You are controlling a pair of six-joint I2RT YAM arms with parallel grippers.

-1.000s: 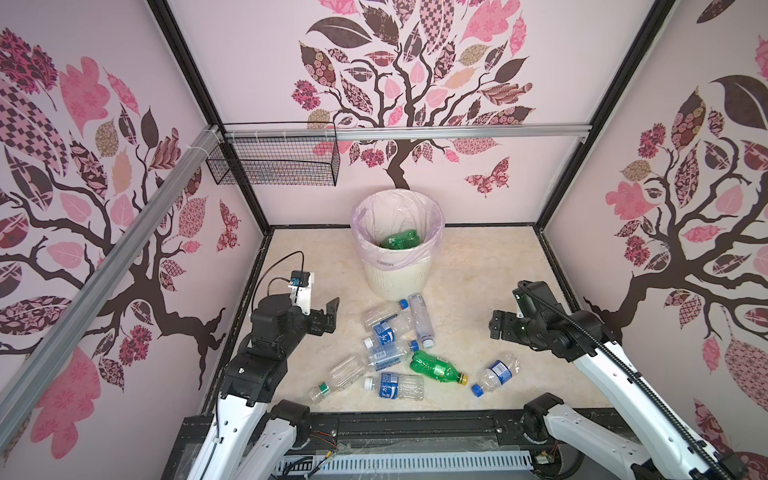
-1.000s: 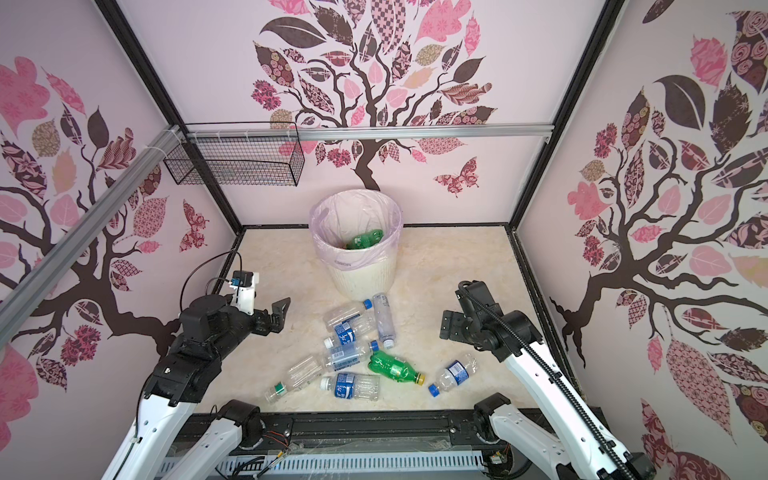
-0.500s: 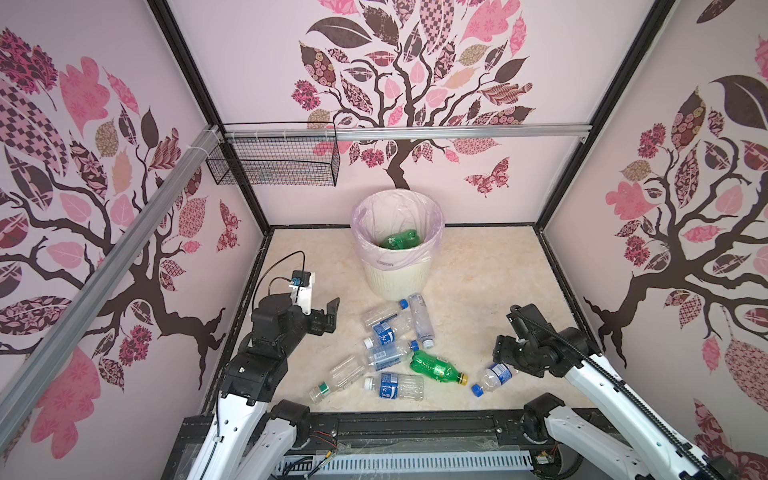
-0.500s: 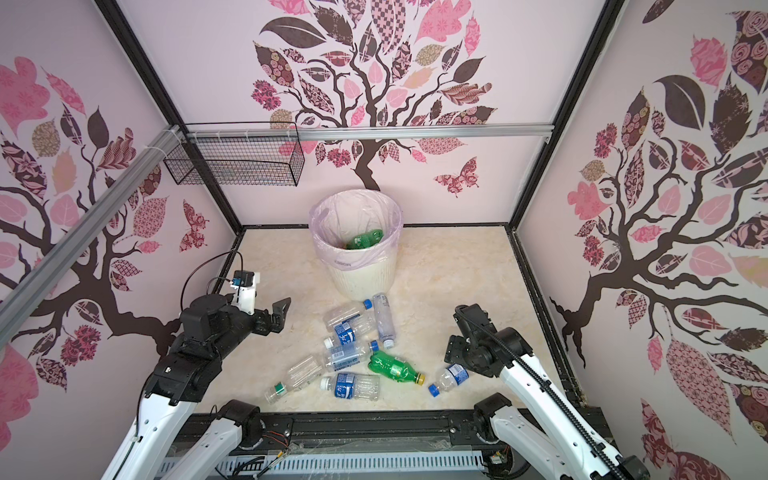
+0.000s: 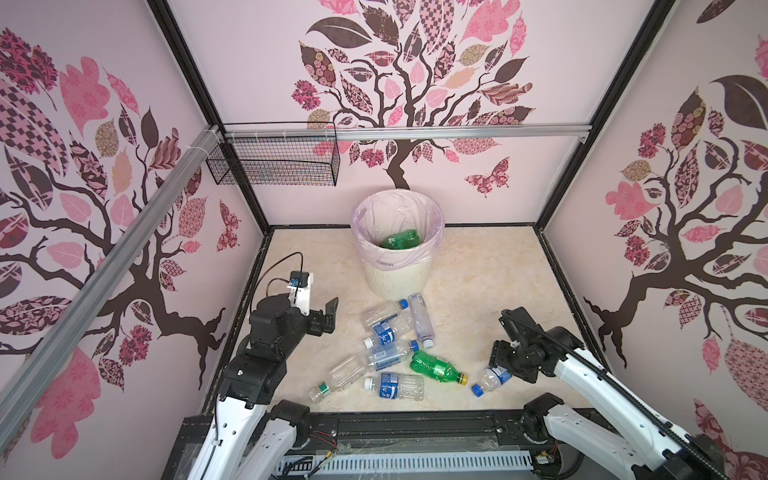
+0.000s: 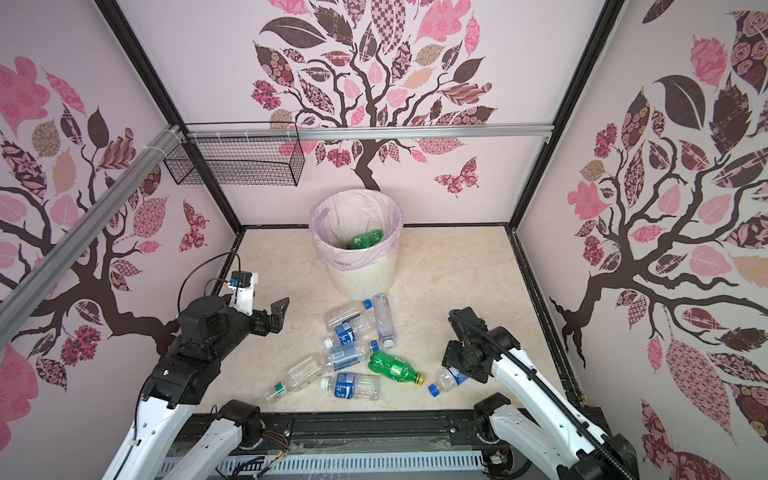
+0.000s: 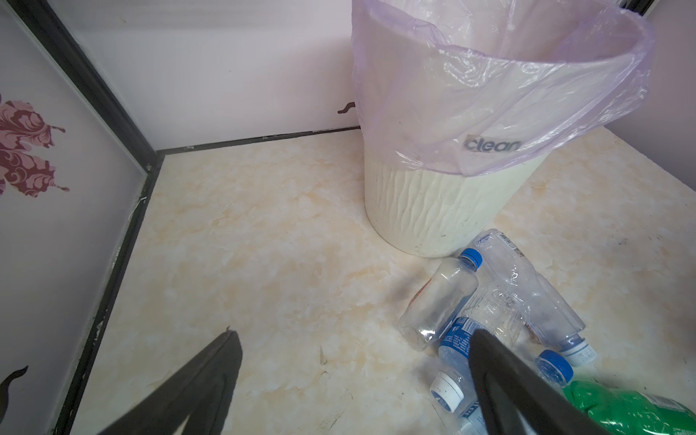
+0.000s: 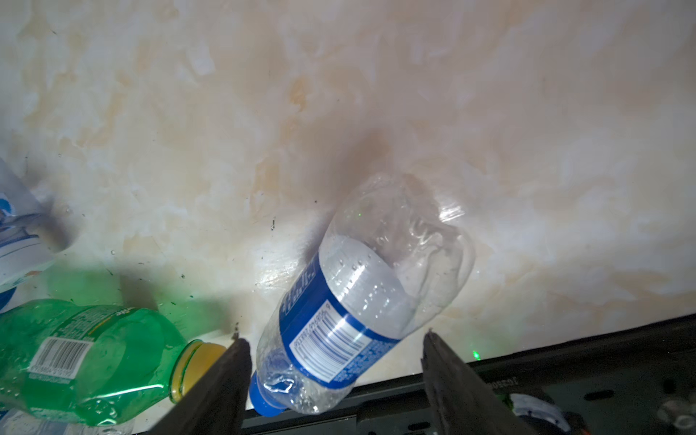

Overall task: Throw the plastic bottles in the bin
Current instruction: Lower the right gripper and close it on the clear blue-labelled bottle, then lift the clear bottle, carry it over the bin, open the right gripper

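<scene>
In front of the bin (image 5: 395, 278) and to its right, the right pincer (image 8: 333, 334) has come down over a lone blue-capped clear bottle (image 5: 490, 379) lying on the desk (image 5: 478, 270). Its jaws have narrowed to straddle the bottle but are not clamped, with a gap on one side. Left of the bin, the left pincer (image 7: 353, 333) stays wide open and empty. Several more bottles (image 5: 386, 332) lie before the bin and a green one (image 5: 401, 240) inside it, so a pickup seems imminent.

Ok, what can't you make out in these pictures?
- Bin contents: both top views, its wall hides anything below the green bottle.
- Right gripper contact with the clear bottle: arm covers it in top views; wrist view unclear.
- Bottle labels: too small in top views.
</scene>
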